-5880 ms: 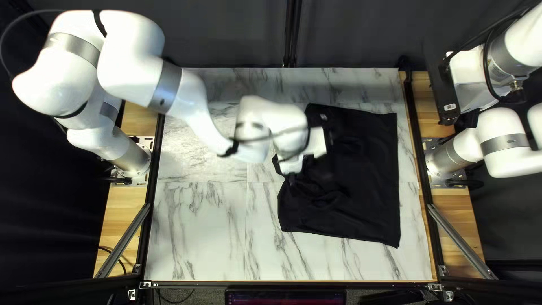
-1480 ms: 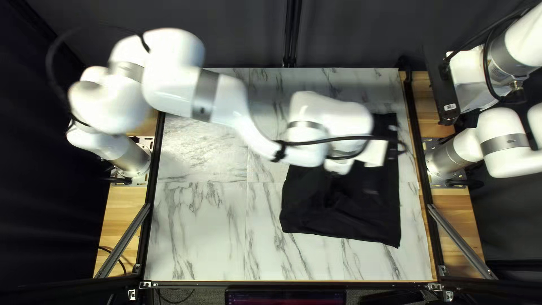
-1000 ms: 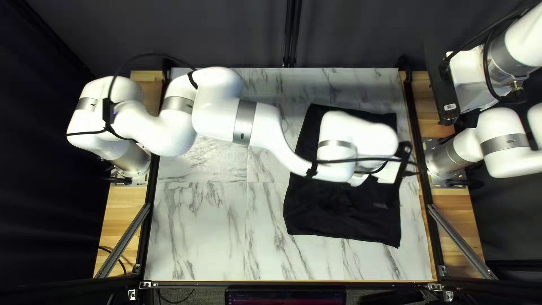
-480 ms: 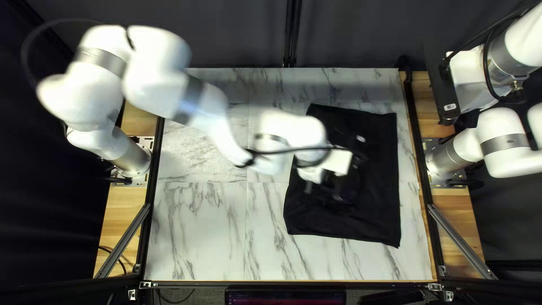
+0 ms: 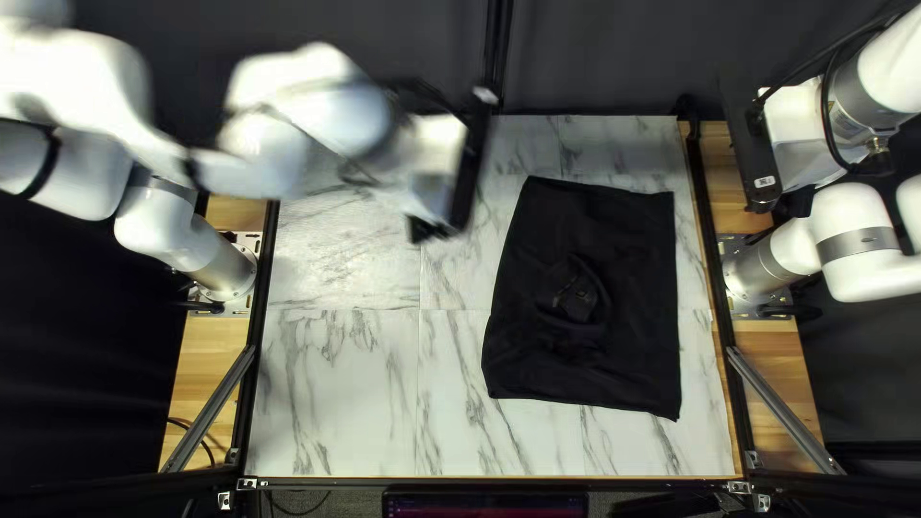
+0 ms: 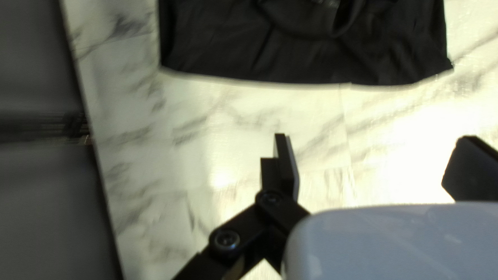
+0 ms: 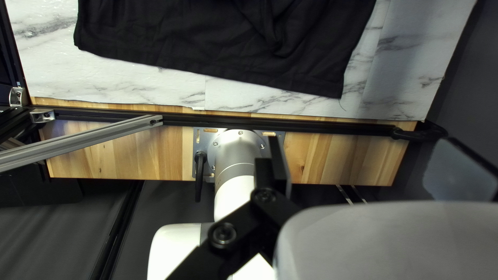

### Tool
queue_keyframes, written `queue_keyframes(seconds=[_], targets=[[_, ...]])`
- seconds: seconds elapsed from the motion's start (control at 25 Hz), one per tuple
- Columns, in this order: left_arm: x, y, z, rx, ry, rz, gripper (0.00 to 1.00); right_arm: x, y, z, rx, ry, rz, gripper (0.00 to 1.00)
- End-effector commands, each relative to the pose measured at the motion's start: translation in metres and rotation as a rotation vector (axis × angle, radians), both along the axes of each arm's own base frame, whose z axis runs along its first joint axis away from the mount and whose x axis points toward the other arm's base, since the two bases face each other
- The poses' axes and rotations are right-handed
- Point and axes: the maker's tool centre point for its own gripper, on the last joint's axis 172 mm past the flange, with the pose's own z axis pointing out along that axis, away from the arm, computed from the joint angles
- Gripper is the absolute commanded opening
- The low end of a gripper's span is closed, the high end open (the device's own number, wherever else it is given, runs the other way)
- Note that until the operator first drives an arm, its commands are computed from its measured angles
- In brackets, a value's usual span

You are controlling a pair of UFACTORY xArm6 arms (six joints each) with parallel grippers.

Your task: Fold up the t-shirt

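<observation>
Marbled table [image 5: 336,403]: your shirt [image 5: 633,288] lies rumpled mid-panel; your left gripper [image 5: 459,182] and right gripper [image 5: 753,144] stand open.

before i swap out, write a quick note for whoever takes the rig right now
Left gripper: open, empty, clear of the shirt.
Right gripper: open, empty, beyond the table's right side.
Black t-shirt: on the table, at the right of the top left view.
Done: it lies in a rough rectangle, no sleeves sticking out.
Left: probably smooth the bunched patch near its middle, then fold it smaller.
</observation>
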Motion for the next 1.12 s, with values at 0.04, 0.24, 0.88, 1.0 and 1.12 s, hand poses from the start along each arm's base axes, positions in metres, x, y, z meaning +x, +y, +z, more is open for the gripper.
queue_keyframes(seconds=[0.04, 0.24, 0.88, 1.0, 1.12], targets=[[-0.060, 0.014, 0.064, 0.037, -0.008, 0.048, 1.00, 0.000, 0.000, 0.000, 0.000, 0.000, 0.000, 1.00], [-0.113, 0.027, 0.095, 0.014, -0.016, 0.122, 1.00, 0.000, 0.000, 0.000, 0.000, 0.000, 0.000, 1.00], [-0.113, 0.027, 0.095, 0.014, -0.016, 0.122, 1.00, 0.000, 0.000, 0.000, 0.000, 0.000, 0.000, 1.00], [-0.113, 0.027, 0.095, 0.014, -0.016, 0.122, 1.00, 0.000, 0.000, 0.000, 0.000, 0.000, 0.000, 1.00], [-0.113, 0.027, 0.095, 0.014, -0.016, 0.122, 1.00, 0.000, 0.000, 0.000, 0.000, 0.000, 0.000, 1.00]])
